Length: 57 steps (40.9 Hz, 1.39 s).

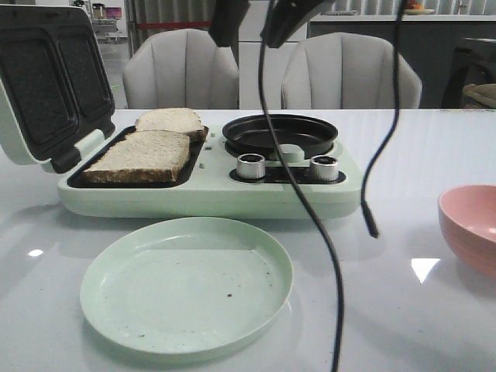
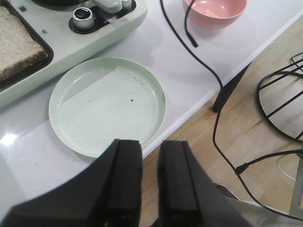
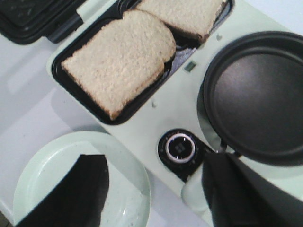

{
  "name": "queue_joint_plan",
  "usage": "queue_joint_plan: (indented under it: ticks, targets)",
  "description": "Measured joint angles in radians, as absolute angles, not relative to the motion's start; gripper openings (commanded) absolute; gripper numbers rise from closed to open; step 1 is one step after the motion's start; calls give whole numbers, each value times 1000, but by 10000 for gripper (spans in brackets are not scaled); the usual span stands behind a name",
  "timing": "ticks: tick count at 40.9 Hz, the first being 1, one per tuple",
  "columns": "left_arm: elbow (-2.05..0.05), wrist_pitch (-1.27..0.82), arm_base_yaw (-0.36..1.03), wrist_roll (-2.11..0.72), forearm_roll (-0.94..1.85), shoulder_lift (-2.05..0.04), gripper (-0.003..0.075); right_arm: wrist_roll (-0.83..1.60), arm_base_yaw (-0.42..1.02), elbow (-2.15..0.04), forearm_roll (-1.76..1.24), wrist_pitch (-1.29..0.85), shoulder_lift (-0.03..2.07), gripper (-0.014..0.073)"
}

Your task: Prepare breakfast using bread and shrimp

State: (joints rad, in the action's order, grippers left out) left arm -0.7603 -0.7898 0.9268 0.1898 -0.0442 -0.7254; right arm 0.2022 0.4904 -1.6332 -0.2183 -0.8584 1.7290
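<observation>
Two bread slices point(image 1: 139, 155) point(image 1: 172, 120) lie side by side in the open sandwich tray of the pale green breakfast maker point(image 1: 209, 198). They also show in the right wrist view point(image 3: 120, 59) point(image 3: 182, 14). A small pale orange piece point(image 2: 211, 14) lies in the pink bowl point(image 2: 199, 20); it is too small to tell whether it is the shrimp. My left gripper point(image 2: 150, 142) hangs over the table's near edge, part open, empty. My right gripper point(image 3: 155, 157) is wide open and empty, high above the maker's front and the plate.
An empty pale green plate point(image 1: 186, 283) lies in front of the maker. A black round pan point(image 1: 279, 132) and two knobs point(image 1: 251, 166) sit on the maker's right half. Its lid point(image 1: 46, 85) stands open at left. Black cables point(image 1: 310, 217) hang down. The pink bowl point(image 1: 469, 225) is at right.
</observation>
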Motion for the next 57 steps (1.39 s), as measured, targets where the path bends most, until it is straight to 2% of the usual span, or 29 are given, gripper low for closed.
queue_joint_plan:
  ticks: [10, 18, 32, 40, 44, 57]
  targets:
    - [-760, -790, 927, 190, -42, -725, 194, 179, 490, -1328, -168, -824, 1466, 515]
    - [-760, -790, 927, 190, -42, -725, 194, 55, 490, -1099, -57, -821, 1260, 515]
    - [-760, -790, 927, 190, -42, -725, 194, 0, 490, -776, -10, -799, 935, 515]
    - [-760, -790, 927, 190, -42, -725, 172, 0, 490, -675, -10, -777, 807, 515]
    - [-760, -790, 927, 190, -52, -725, 92, -5, 490, -655, -10, -771, 767, 515]
    - [-808, -844, 905, 190, -128, -817, 100, -5, 490, -651, -10, -768, 750, 515]
